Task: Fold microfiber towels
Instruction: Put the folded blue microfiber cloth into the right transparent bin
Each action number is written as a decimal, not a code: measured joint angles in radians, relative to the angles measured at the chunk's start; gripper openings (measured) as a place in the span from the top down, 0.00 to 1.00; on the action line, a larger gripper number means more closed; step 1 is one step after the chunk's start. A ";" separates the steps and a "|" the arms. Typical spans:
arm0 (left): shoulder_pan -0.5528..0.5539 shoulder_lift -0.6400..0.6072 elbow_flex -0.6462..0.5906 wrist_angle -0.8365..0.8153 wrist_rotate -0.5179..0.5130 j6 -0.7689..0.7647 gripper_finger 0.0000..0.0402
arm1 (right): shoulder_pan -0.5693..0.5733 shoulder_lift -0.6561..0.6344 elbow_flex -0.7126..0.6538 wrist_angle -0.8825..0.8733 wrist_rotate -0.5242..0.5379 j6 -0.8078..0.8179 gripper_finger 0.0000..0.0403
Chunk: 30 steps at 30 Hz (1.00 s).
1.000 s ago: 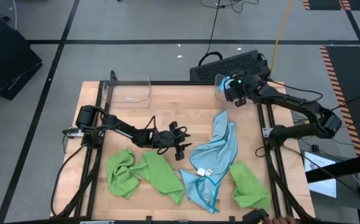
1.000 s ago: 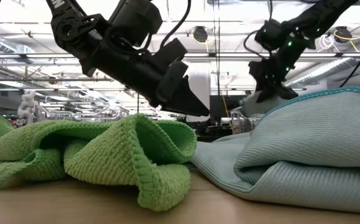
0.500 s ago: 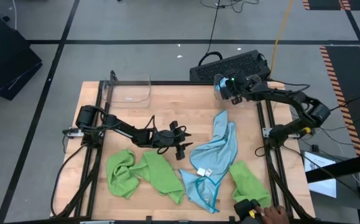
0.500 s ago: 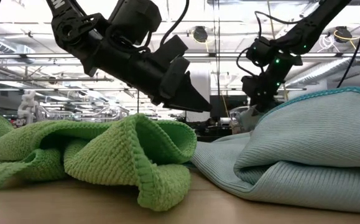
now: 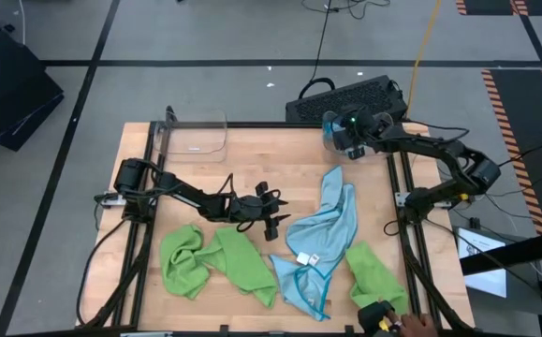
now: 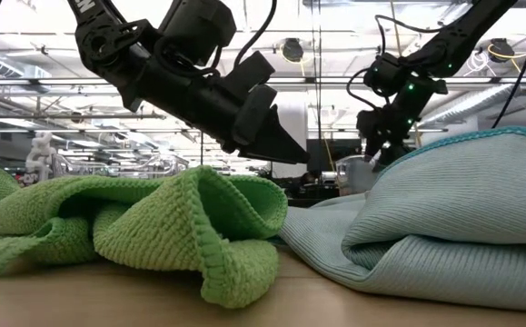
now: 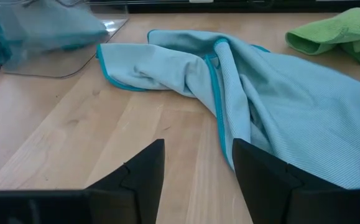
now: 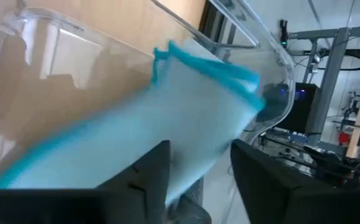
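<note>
The right gripper [image 5: 345, 142] is seen from above at the far right corner of the table, over a clear bin [image 5: 334, 129]. In its wrist view the two dark fingers [image 8: 148, 177] stand apart with a folded light blue towel [image 8: 167, 118] blurred in front of them inside the bin's clear wall; nothing is pinched between them, so the towel is judged to be released and dropping into the bin.

For this drop to be done well, the jaws should be kept wide and lifted straight up (so the teal edging is not snagged and the fold is not dragged open).

The left gripper [image 5: 269, 213] waits near the table's middle, low over the wood, its fingers [image 7: 142, 171] spread with nothing between them, just beside the crumpled blue towel [image 5: 322, 239].

That blue towel lies unfolded in a long, twisted heap right of centre, light blue with darker teal edging and a small white tag. A lime green towel [image 5: 216, 262] is bunched in rumpled folds at the near left, touching the blue one's near corner. A second green towel [image 5: 375, 278] lies loosely doubled at the near right. In the low view the green cloth shows a nubbly looped weave and the blue a fine ribbed one; both look soft and limp
</note>
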 joint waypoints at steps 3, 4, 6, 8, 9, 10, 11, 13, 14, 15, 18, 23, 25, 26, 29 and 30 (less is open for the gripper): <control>0.000 0.000 0.000 0.000 0.000 -0.001 0.52 | 0.000 -0.001 0.000 -0.007 -0.007 0.042 0.52; 0.000 0.000 0.000 0.000 0.000 -0.002 0.52 | 0.000 0.001 0.000 -0.013 -0.009 0.051 0.51; 0.000 0.000 0.000 0.000 0.000 -0.002 0.52 | 0.001 0.000 0.000 -0.013 -0.010 0.065 0.50; 0.000 0.000 0.000 0.000 0.000 -0.002 0.52 | 0.001 -0.001 0.000 -0.010 -0.010 0.068 0.50; 0.000 0.000 0.000 0.000 0.000 -0.002 0.52 | 0.001 -0.001 0.000 -0.011 -0.010 0.068 0.50; 0.000 0.000 0.000 0.000 0.000 -0.002 0.52 | 0.001 -0.002 0.000 -0.011 -0.010 0.068 0.50; 0.000 0.000 0.000 0.000 0.000 -0.002 0.52 | 0.001 -0.007 0.000 -0.011 -0.010 0.069 0.50; 0.000 0.000 0.000 0.000 0.000 -0.003 0.52 | 0.001 -0.021 0.000 -0.009 -0.009 0.073 0.51; 0.000 0.000 0.000 0.000 0.000 -0.003 0.52 | 0.001 -0.029 0.000 -0.008 -0.009 0.076 0.51; 0.000 0.000 0.000 0.000 0.000 -0.003 0.52 | 0.000 -0.036 0.000 -0.008 -0.009 0.077 0.51; 0.002 0.000 0.000 0.001 0.000 0.000 0.52 | -0.012 -0.053 0.001 -0.007 -0.011 0.082 0.51; 0.011 0.000 0.003 0.006 0.000 0.007 0.52 | -0.061 -0.050 0.002 -0.017 -0.117 0.137 0.51; 0.014 0.000 0.004 0.007 0.002 0.007 0.52 | -0.076 -0.046 0.002 -0.018 -0.160 0.171 0.51; 0.015 0.000 0.004 0.007 0.002 0.007 0.52 | -0.084 -0.046 0.002 -0.021 -0.179 0.189 0.51; 0.021 0.000 0.004 0.007 0.007 0.014 0.52 | -0.099 -0.040 0.024 -0.047 -0.219 0.241 0.51; 0.024 0.000 0.004 0.009 0.008 0.014 0.52 | -0.101 -0.033 0.042 -0.067 -0.221 0.266 0.51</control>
